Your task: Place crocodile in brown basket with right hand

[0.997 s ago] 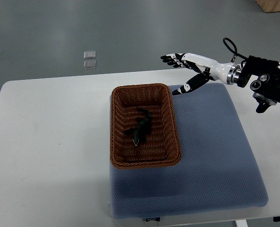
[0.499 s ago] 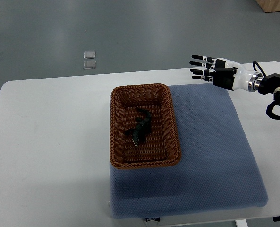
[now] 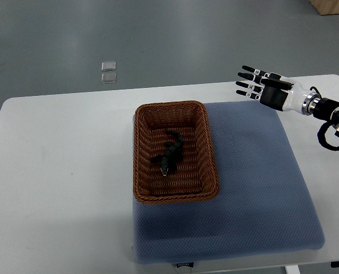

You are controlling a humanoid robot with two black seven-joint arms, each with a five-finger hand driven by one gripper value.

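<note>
A small dark green toy crocodile lies on the floor of the brown wicker basket, roughly in its middle. The basket stands on the left part of a blue-grey mat. My right hand hovers over the mat's far right corner, well to the right of the basket. Its black-tipped fingers are stretched out flat toward the left and hold nothing. The white wrist and black forearm run off toward the right edge.
The mat rests on a white table. Two small clear square items lie on the grey floor beyond the table's far edge. A brown box corner shows at the top right.
My right hand has drawn back to the right and slightly up, away from the basket, and turned so the fingers lie flat. The crocodile and basket have not moved.
</note>
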